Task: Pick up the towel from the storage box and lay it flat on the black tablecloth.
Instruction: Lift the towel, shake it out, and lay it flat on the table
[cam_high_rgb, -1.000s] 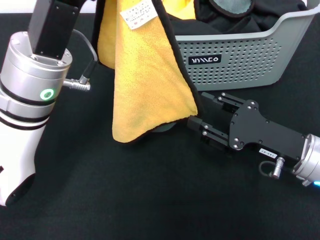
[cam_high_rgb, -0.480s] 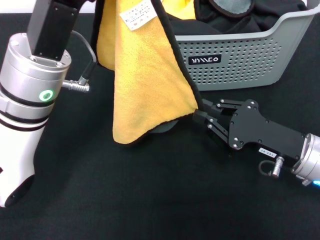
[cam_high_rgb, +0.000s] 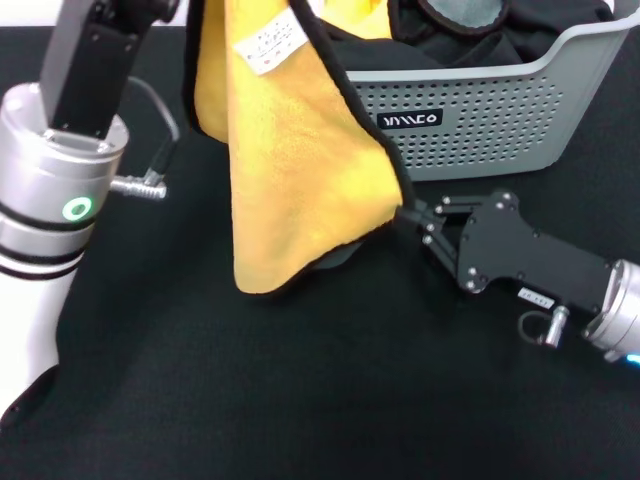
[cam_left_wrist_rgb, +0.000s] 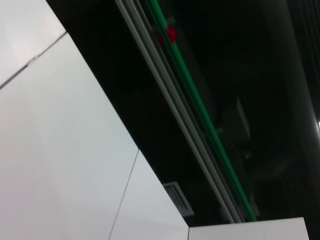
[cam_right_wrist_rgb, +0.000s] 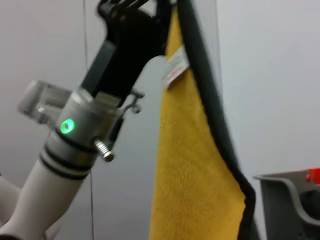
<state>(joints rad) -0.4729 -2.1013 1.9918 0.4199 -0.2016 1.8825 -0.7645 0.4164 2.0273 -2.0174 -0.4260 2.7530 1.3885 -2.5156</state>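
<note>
left end effector (cam_right_wrist_rgb: 127, 10) up high, clamped on towel's top edge | towel (cam_high_rgb: 300, 170) hangs in front of storage box (cam_high_rgb: 480, 120), over black tablecloth (cam_high_rgb: 300, 400) | right end effector (cam_high_rgb: 410, 222) pinched together on towel's lower corner

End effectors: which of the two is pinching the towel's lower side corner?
The right end effector, low over the black tablecloth before the storage box, pinches that corner of the towel. The left one holds the top edge, above the head view.

Left arm (cam_high_rgb: 60, 190): silver cylinder, green ring light, black bands. Right gripper (cam_high_rgb: 412, 222): black, screwed plate.
</note>
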